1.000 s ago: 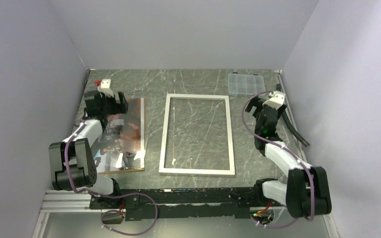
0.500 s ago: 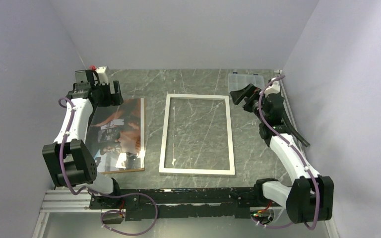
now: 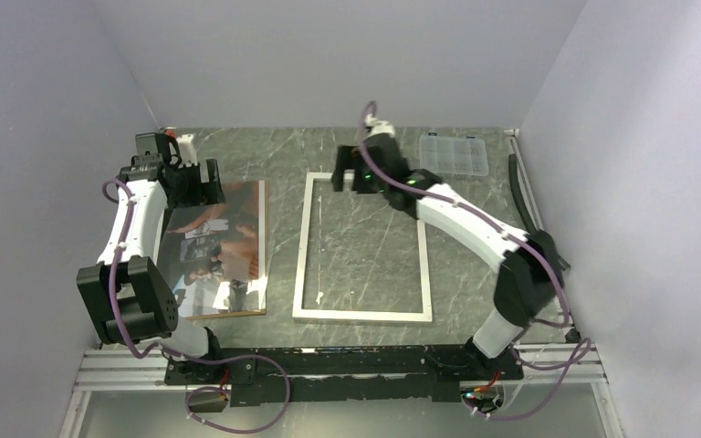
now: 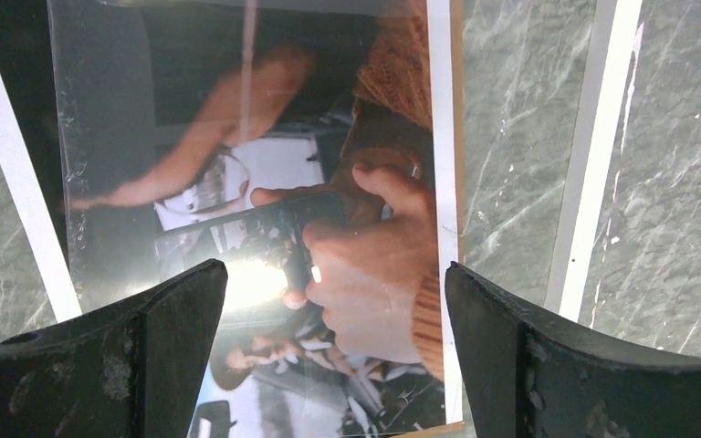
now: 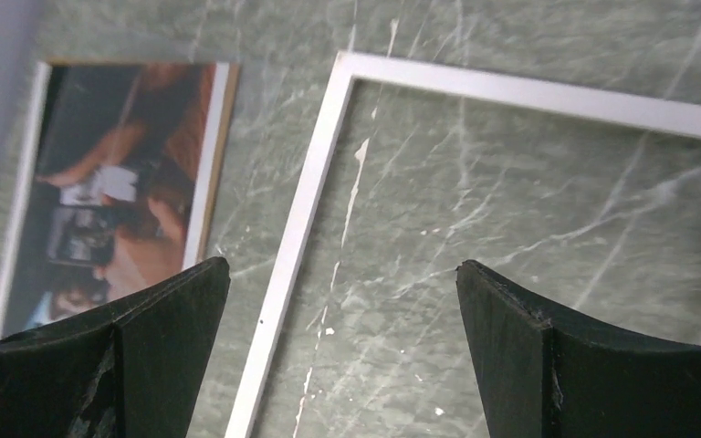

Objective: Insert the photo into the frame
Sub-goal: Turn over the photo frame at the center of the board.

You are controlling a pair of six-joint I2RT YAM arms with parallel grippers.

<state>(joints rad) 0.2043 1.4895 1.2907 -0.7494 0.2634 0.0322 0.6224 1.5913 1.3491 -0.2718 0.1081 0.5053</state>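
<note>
A: From above, where is the photo (image 3: pixel 219 251) lying?

B: It is lying face up on the left of the table (image 3: pixel 283 151), on a brown board (image 3: pixel 228 315) whose edge is showing at the near and right sides. The frame (image 3: pixel 303 246) is lying flat just to its right, apart from it, with the marble showing through the middle.

A: And the arms?

B: The left claw (image 3: pixel 193 176) is hanging over the photo's far end, jaws released, nothing in them. The right claw (image 3: pixel 351 178) is reaching across to the frame's far rail, also spread wide and empty. A clear box (image 3: pixel 454 153) is sitting at the far right.

A: What is the left wrist camera giving us?

B: It is looking straight down on the photo (image 4: pixel 265 182). The two black fingers (image 4: pixel 164 347) are standing wide apart at the bottom corners, gripping nothing. Glare is shining off the print. A strip of the board (image 4: pixel 456 137) is peeking out on the right, and one white frame rail (image 4: pixel 593 164) is running beyond it.

A: And the right wrist?

B: Its fingers (image 5: pixel 502 338) are splayed as well, with nothing between them. The frame's corner (image 5: pixel 297 237) is lying below them, and the photo (image 5: pixel 119 192) is showing off to the left. I cannot tell how high either claw is hanging.
</note>
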